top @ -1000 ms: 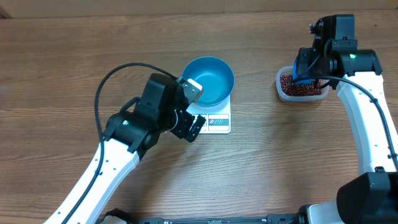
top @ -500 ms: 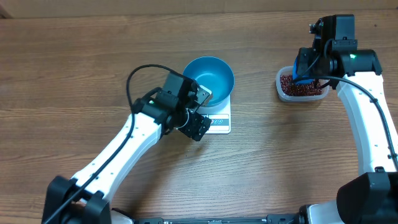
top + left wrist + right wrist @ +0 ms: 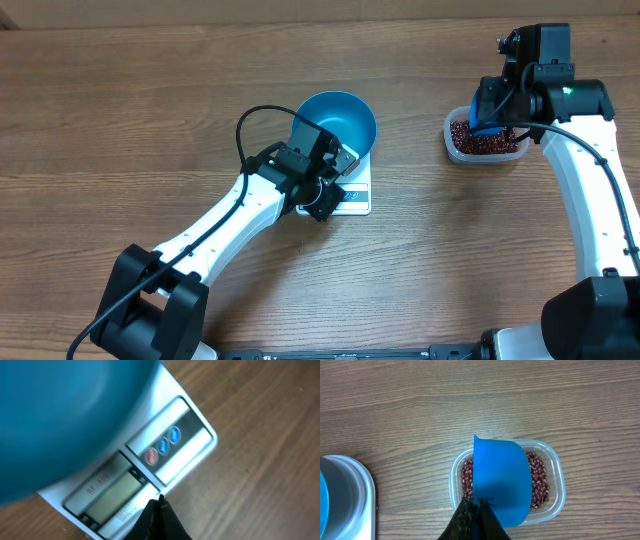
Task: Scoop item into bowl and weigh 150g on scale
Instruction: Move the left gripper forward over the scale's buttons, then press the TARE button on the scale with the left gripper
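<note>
Wood-grain table [image 3: 120, 120] is carrying everything in view. Near its middle the white scale [image 3: 355, 195] is lying flat. The blue bowl [image 3: 340, 120] is sitting on the scale, covering its back part and leaving the display strip showing at the front. The left claw [image 3: 159, 502] is hanging at the front edge of the scale, just beside the display, with its fingers pressed together and gripping nothing. I cannot tell whether the tips are touching the scale. Well off to the right of the scale, the clear tub [image 3: 560, 490] is holding the red-brown beans [image 3: 538, 476]. The right claw [image 3: 479, 502] is hovering over that tub, closed tight on the blue scoop [image 3: 500, 477]. In the wrist view the scoop is hiding the middle of the beans.
</note>
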Controlling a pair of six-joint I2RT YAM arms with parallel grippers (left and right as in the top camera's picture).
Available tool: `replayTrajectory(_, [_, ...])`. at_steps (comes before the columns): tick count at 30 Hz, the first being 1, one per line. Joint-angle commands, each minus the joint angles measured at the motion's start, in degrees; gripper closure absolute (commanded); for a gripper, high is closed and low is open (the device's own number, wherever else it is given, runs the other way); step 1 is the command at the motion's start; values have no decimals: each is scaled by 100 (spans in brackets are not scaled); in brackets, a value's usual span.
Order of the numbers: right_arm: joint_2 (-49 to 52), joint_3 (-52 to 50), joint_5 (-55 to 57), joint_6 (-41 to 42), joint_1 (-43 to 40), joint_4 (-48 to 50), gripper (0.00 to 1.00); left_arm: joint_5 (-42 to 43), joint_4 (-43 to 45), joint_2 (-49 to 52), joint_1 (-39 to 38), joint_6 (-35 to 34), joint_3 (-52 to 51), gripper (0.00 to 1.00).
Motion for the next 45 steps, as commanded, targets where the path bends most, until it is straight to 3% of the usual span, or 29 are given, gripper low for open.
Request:
replayTrajectory(1, [-42, 210, -15, 42, -11, 33, 96, -247, 232, 129, -39, 450, -2, 96])
replayTrajectory(11, [-42, 210, -15, 92, -11, 31, 96, -221, 444, 269, -284, 1482, -4, 96])
replayTrajectory(45, [-42, 210, -103, 146, -11, -48, 96, -640, 885, 870, -413, 1091, -11, 96])
